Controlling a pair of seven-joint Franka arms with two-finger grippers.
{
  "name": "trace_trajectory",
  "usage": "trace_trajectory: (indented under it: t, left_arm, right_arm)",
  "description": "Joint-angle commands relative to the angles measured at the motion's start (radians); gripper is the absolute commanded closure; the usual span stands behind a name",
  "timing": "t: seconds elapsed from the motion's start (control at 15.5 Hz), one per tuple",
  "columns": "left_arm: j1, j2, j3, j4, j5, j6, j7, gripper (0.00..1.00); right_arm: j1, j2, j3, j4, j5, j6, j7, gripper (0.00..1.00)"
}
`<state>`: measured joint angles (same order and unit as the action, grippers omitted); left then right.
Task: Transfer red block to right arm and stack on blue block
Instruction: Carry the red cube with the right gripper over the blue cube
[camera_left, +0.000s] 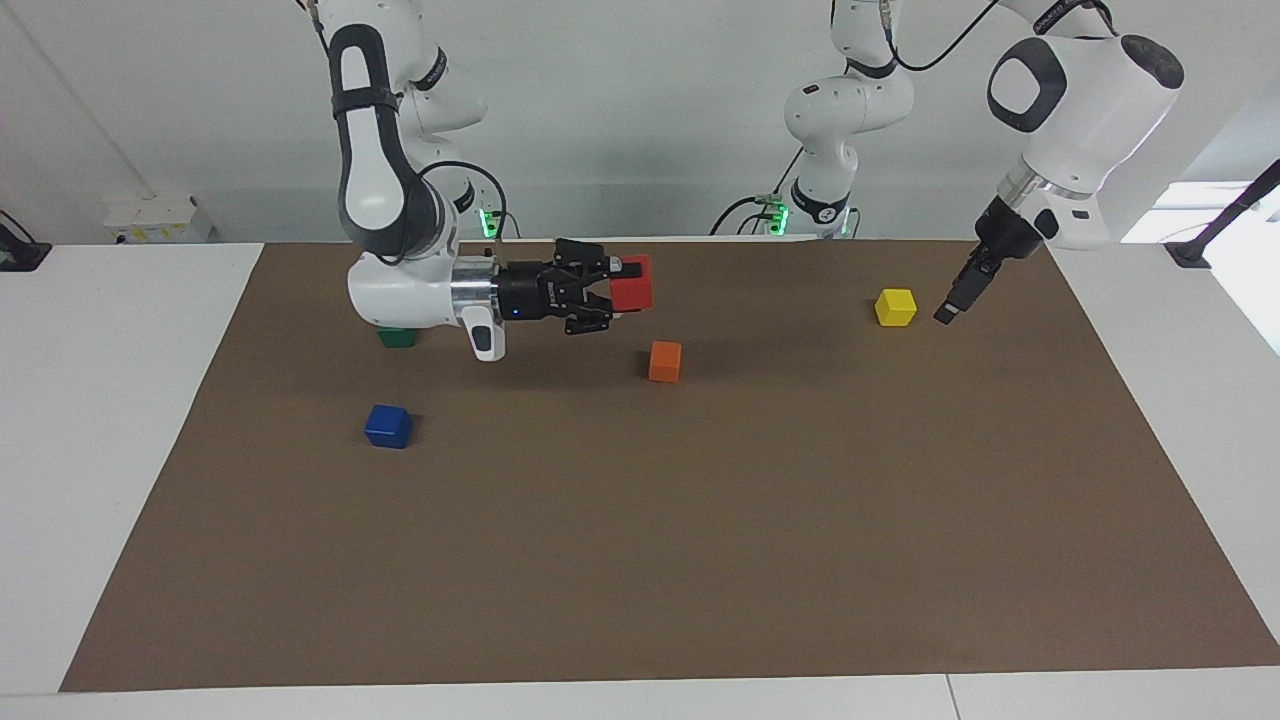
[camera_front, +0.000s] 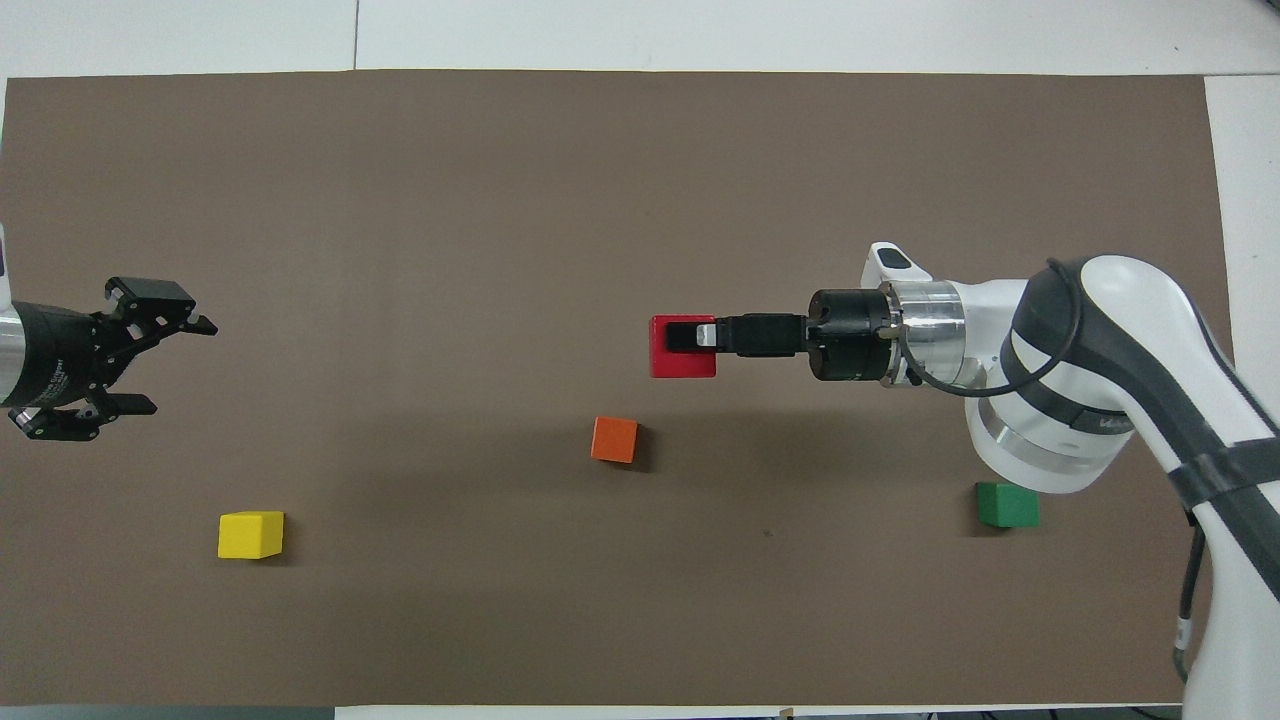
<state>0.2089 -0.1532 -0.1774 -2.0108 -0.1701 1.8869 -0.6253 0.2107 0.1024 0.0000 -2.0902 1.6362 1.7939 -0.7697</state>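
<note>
My right gripper (camera_left: 625, 285) reaches sideways above the brown mat and is shut on the red block (camera_left: 636, 296), holding it in the air over the middle of the mat, a little farther from the robots than the orange block. The overhead view shows the same grip (camera_front: 690, 340) on the red block (camera_front: 680, 364). The blue block (camera_left: 388, 426) rests on the mat toward the right arm's end; in the overhead view the right arm hides it. My left gripper (camera_left: 948, 312) hangs open and empty beside the yellow block, and also shows in the overhead view (camera_front: 172, 365).
An orange block (camera_left: 664, 361) (camera_front: 614, 439) lies mid-mat. A yellow block (camera_left: 895, 307) (camera_front: 250, 534) sits toward the left arm's end. A green block (camera_left: 397, 338) (camera_front: 1007, 504) sits under the right arm's wrist. The brown mat (camera_left: 700, 550) covers the white table.
</note>
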Motion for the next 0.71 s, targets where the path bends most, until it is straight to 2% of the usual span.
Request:
trace_trajectory:
  t: [0.0,0.19,0.32,0.64]
  left_arm:
    - [0.0,0.114,-0.008,0.162,0.139,-0.113,0.14,0.0]
    - [0.003,0.219,-0.008,0.323,0.159,-0.202,0.226,0.0]
    - [0.003,0.25,-0.01,0.374,0.204,-0.221,0.294,0.0]
    - [-0.011,0.316,-0.013,0.501,0.204,-0.328,0.306,0.0]
  right_arm:
    - [-0.037,-0.047,0.005,-0.007,-0.204,0.048,0.067,1.0]
    - [-0.086,-0.073,0.003,0.024,-0.439,0.051,0.137,1.0]
    - [-0.109,-0.081,0.003,0.051,-0.624,0.051,0.193,1.0]
    - [-0.158,-0.087,0.002,0.082,-0.939,0.056,0.358,1.0]
